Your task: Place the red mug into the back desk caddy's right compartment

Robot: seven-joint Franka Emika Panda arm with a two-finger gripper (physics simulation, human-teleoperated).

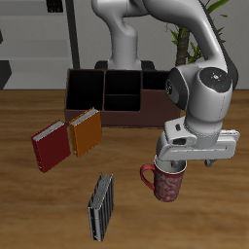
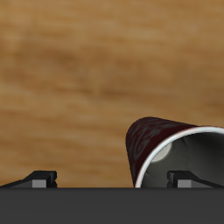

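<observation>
The red mug (image 1: 166, 182) was seen standing upright on the wooden table (image 1: 39, 214), its handle turned away from the arm and toward the striped grey book (image 1: 101, 205). With the mug taken as the landmark, the gripper (image 1: 173, 165) was held directly above its rim, one fingertip reaching down to the opening. In the exterior view one of the tips was hidden against the rim, so it could not be told whether the mug was touched. In the wrist view the mug (image 2: 168, 149) was shown from above, with its white rim and pale grey inside, and the two fingers (image 2: 39, 178) were set well apart; one of them appeared just over the mouth of the mug, the other out over bare table beside it. The jaws were therefore spread and nothing was clamped between them.

The back desk caddy (image 1: 112, 95) was found well behind the mug, farther from the table's front edge, with the arm's large joint housing standing in front of one end of it. The right compartment (image 1: 85, 92) was seen with nothing in it. A red book (image 1: 51, 146) and an orange book (image 1: 85, 131) lay side by side, nearly touching, between the mug and the caddy but well off to the mug's handle side. The striped grey book lay just beside the mug, slightly nearer the front edge.
</observation>
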